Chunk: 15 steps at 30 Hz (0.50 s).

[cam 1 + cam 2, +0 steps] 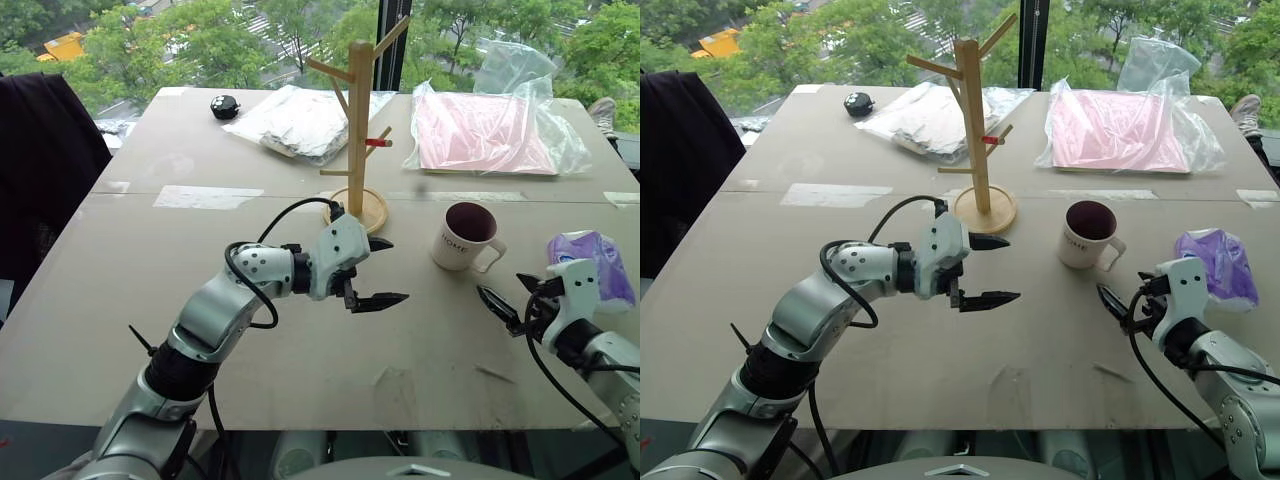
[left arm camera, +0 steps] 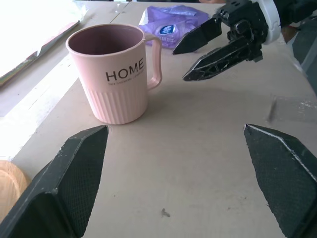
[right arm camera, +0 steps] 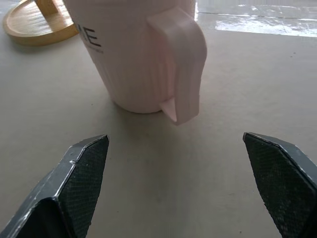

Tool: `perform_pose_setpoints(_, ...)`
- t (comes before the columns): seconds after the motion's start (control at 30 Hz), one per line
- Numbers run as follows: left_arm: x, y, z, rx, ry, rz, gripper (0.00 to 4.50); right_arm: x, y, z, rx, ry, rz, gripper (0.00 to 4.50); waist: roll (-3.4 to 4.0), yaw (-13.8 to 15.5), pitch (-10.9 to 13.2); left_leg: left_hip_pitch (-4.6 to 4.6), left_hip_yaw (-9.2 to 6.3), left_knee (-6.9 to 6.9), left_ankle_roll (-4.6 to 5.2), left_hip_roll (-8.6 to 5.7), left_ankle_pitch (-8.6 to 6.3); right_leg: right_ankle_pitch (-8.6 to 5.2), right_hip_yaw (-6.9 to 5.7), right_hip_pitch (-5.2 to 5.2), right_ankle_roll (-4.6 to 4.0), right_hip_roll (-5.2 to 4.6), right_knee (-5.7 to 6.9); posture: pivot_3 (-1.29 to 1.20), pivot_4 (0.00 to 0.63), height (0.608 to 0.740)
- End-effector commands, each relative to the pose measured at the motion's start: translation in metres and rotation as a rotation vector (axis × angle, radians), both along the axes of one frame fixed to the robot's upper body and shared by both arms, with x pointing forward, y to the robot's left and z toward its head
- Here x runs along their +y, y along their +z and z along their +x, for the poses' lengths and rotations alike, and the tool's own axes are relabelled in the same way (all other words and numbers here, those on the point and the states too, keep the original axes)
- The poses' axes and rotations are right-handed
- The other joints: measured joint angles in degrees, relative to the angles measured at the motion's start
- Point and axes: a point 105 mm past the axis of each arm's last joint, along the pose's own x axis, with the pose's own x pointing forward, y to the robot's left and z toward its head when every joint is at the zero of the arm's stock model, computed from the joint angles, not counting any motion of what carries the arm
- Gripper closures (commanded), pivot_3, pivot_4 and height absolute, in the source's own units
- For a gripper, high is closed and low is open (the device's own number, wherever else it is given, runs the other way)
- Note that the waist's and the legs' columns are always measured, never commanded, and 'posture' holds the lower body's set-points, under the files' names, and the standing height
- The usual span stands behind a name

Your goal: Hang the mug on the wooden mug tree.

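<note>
Mug [image 1: 464,236]: pale pink, maroon inside, dark "HOME" lettering, ribbed lower half. Mug tree [image 1: 358,128]: pale wood, one red peg tip. Tissue pack [image 1: 592,266]: purple. Worktop [image 1: 200,300]: beige.

Both head views look forward and down from above the beige tabletop [image 1: 200,300], sharing the tall pale wooden mug tree [image 1: 358,130] and the pale pink ceramic mug lettered "HOME" [image 1: 463,236]. The left wrist view faces that mug from nearby; the right wrist view sits closer, behind its handle.

Mug [image 3: 143,54] rim & wooden mug tree [image 3: 34,20] post cropped, rt wrist view
</note>
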Motion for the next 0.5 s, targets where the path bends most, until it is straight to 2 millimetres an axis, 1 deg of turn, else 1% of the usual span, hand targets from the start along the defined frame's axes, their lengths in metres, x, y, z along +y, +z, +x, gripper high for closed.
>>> perform_pose_setpoints(0.03,0.005,0.000,0.011,-0.087,0.106,0.053,0.00,0.000,0.007,0.009,-0.064,-0.012,0.004,0.11,-0.01,0.00,-0.01,0.03,-0.02,0.00,0.00,0.01,0.00,0.00,0.00,0.03,0.00,0.05,0.01,0.00,0.150,0.740)
perform_pose_setpoints(0.17,0.006,-0.004,0.014,-0.107,0.151,0.069,0.00,0.002,0.004,0.017,-0.078,-0.022,0.021,0.11,0.00,0.01,-0.01,0.00,-0.12,-0.01,-0.01,0.03,0.01,0.00,0.02,0.03,-0.02,0.16,0.03,0.00,0.150,0.740)
perform_pose_setpoints(0.3,0.004,-0.003,0.012,-0.103,0.145,0.057,0.00,0.002,0.003,0.022,-0.096,-0.039,0.036,0.11,0.00,0.02,0.00,-0.03,-0.10,-0.02,-0.01,0.04,0.00,0.01,0.03,0.02,-0.03,0.16,0.01,0.00,0.150,0.740)
perform_pose_setpoints(0.5,0.002,-0.003,0.010,-0.096,0.132,0.043,0.00,0.002,-0.004,0.029,-0.099,-0.052,0.029,0.11,0.00,0.02,-0.01,-0.02,-0.08,-0.02,-0.01,0.03,0.00,0.01,0.05,0.02,-0.03,0.15,0.00,0.00,0.150,0.740)
